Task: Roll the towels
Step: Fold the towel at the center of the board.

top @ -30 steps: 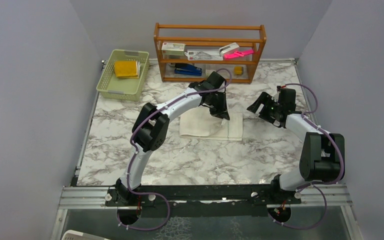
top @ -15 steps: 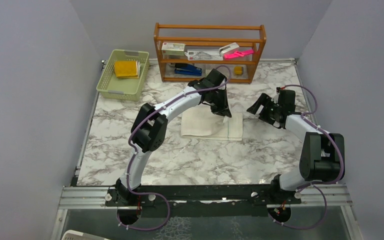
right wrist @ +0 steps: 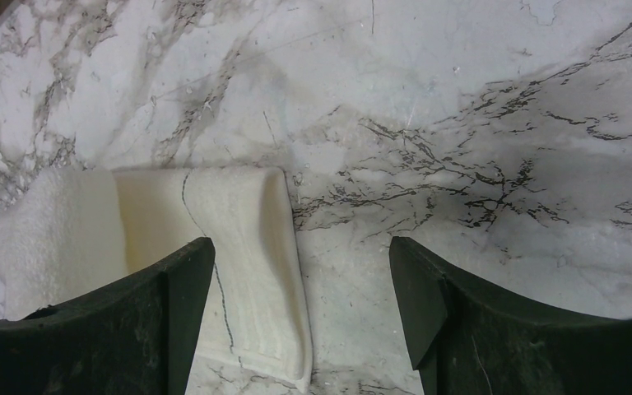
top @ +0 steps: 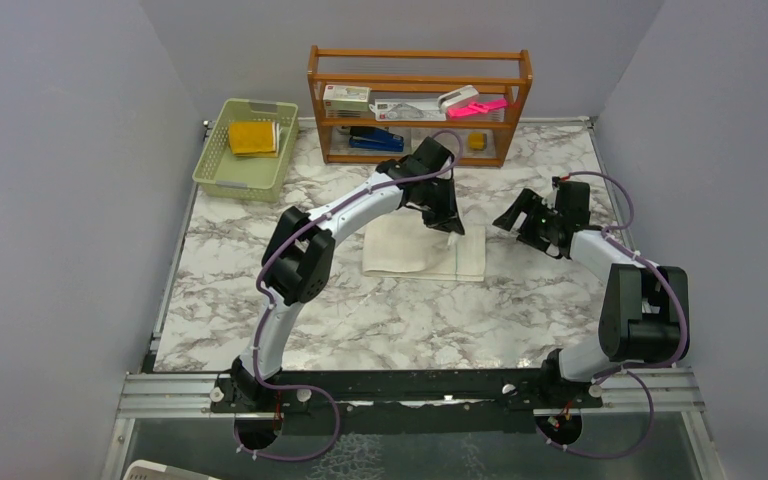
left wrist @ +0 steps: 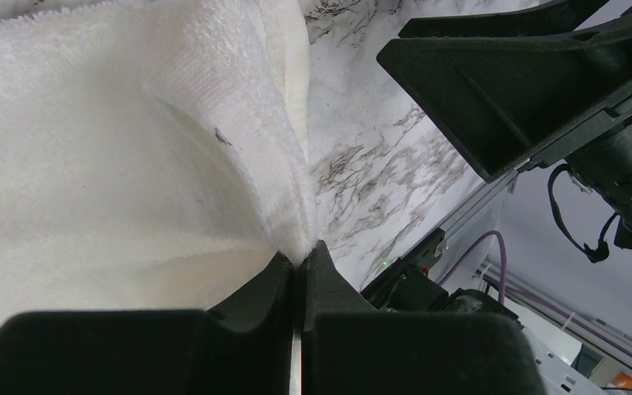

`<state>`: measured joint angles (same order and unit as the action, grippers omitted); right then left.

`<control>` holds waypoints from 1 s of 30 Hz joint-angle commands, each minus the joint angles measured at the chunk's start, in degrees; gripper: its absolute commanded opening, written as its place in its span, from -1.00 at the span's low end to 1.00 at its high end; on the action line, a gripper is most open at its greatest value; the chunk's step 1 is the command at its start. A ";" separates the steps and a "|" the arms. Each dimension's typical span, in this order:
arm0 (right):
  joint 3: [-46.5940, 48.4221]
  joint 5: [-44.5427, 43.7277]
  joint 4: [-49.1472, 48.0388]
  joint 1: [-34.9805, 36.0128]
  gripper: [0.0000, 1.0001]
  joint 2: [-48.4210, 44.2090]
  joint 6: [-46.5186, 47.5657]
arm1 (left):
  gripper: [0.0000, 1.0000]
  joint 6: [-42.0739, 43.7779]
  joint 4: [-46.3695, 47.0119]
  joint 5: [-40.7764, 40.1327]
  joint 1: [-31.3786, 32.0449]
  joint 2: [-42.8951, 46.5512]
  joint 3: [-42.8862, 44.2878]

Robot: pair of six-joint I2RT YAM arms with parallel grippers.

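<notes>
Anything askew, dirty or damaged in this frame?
Not really: a thin dark line, just the towel's own stripe, runs across the white towel near its folded end in the right wrist view. The left gripper pinches the towel's edge into a ridge. Nothing looks spilled or damaged.

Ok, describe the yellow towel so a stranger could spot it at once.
Start at the marble table and go to its far left corner, left of the wooden shelf, where a green basket stands. The yellow towel lies folded inside it. It is the only mustard cloth; the cream towel lies out mid-table.
</notes>
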<state>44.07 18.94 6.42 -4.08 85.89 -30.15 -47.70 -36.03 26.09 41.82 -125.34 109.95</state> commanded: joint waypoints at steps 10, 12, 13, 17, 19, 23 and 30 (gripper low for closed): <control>-0.81 0.00 -0.91 0.30 0.58 1.17 0.53 | -1.00 -1.08 0.16 2.38 1.11 0.80 3.51; -0.69 0.13 -0.98 0.30 0.58 1.26 0.53 | -1.00 -1.03 0.24 2.70 1.07 0.15 2.94; -0.63 0.13 -0.89 0.30 0.58 1.18 0.53 | -1.00 -0.88 0.21 2.86 1.07 -0.13 2.72; -0.56 -0.42 -0.32 0.30 0.58 0.85 0.61 | -0.91 -0.38 0.31 2.88 1.12 -1.59 2.17; -0.44 -0.71 -0.10 0.30 0.59 0.61 0.49 | -0.58 -0.22 0.65 3.05 1.07 -2.33 1.85; -0.16 -1.22 0.36 0.30 0.59 0.15 0.27 | -0.23 -0.19 2.46 4.30 1.07 -4.06 0.66; 0.20 -2.55 1.66 0.30 0.60 -1.63 0.59 | 0.04 -0.92 6.94 6.50 1.07 -6.29 -0.89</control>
<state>43.86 18.59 6.72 -4.08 86.48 -30.15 -48.31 -32.73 29.54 42.50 -130.61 109.62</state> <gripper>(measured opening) 0.797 0.496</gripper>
